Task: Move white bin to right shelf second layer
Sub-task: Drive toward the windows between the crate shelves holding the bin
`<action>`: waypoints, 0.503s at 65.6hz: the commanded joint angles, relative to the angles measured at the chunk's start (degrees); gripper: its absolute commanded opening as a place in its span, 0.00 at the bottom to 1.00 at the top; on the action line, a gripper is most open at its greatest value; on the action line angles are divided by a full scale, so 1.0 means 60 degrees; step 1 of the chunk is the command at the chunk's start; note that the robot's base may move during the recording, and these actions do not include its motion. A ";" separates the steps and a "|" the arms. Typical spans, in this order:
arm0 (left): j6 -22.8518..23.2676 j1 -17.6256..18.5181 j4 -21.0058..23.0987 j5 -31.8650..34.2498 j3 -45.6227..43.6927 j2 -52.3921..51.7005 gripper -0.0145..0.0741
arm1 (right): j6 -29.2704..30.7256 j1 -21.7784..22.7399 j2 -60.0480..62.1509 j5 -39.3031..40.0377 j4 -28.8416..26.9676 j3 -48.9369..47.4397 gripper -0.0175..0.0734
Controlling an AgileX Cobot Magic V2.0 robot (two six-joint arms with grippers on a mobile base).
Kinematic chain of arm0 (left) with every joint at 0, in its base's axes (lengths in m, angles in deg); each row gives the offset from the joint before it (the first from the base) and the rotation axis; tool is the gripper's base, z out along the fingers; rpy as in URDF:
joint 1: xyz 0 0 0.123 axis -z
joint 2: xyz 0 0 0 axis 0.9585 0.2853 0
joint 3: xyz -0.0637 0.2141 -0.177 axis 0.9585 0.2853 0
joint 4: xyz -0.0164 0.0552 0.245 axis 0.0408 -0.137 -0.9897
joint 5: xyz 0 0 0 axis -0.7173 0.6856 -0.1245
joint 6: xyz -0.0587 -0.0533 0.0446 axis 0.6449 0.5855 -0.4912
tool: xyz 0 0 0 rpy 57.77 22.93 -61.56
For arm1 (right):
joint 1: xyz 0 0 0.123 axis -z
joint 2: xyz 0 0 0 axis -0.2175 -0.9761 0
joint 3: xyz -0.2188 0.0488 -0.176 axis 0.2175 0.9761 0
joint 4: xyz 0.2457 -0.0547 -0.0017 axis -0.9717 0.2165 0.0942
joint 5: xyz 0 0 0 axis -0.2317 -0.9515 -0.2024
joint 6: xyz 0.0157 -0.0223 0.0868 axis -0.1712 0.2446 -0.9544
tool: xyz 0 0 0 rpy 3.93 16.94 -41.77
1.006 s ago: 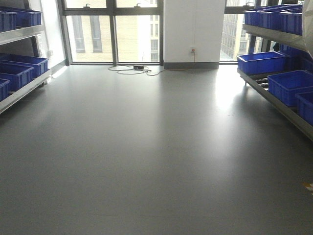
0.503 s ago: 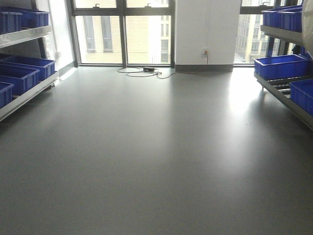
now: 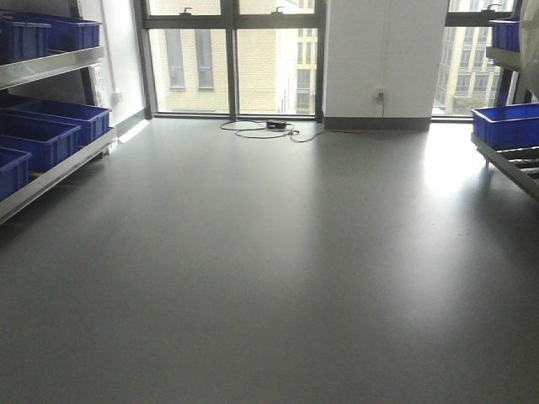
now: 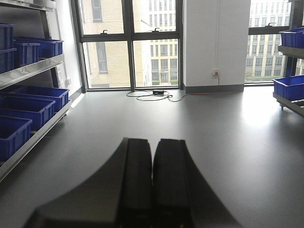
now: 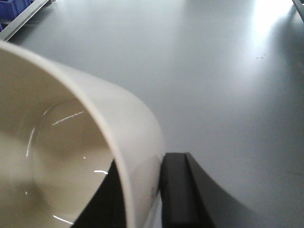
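The white bin (image 5: pixel 57 142) fills the left of the right wrist view, glossy cream inside and carried above the grey floor. My right gripper (image 5: pixel 142 166) is shut on its wall, one finger inside and the outer finger (image 5: pixel 178 190) pressed against the outside. In the left wrist view my left gripper (image 4: pixel 153 141) is shut, its black fingers together with nothing between them. The right shelf (image 3: pixel 515 160) shows only at the right edge of the front view, with a roller tier under a blue crate (image 3: pixel 505 124). Which tier is the second layer I cannot tell.
A left shelf (image 3: pixel 50 172) holds several blue crates (image 3: pixel 38 139) on two tiers. A cable and a small box (image 3: pixel 274 128) lie on the floor by the windows. A white wall column (image 3: pixel 383 59) stands at the far side. Grey floor (image 3: pixel 269 269) stretches between the shelves.
The front view has swung left. The right shelf slid toward the right edge, most of its crates leaving the frame, and more of the left shelf came in.
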 commanded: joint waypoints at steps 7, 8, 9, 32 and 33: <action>0.0071 0.0022 0.0048 0.0832 0.0317 -0.0126 0.26 | 0.0014 0.0051 -0.0015 0.0978 0.0002 -0.0299 0.22; 0.0071 0.0022 0.0048 0.0832 0.0317 -0.0126 0.26 | 0.0014 0.0051 -0.0015 0.0978 0.0002 -0.0299 0.22; 0.0071 0.0022 0.0048 0.0832 0.0317 -0.0126 0.26 | 0.0014 0.0051 -0.0015 0.0978 0.0002 -0.0299 0.22; 0.0071 0.0022 0.0048 0.0832 0.0317 -0.0126 0.26 | 0.0014 0.0051 -0.0015 0.0978 0.0002 -0.0299 0.22; 0.0071 0.0022 0.0048 0.0832 0.0317 -0.0126 0.26 | 0.0014 0.0051 -0.0015 0.0978 0.0002 -0.0299 0.22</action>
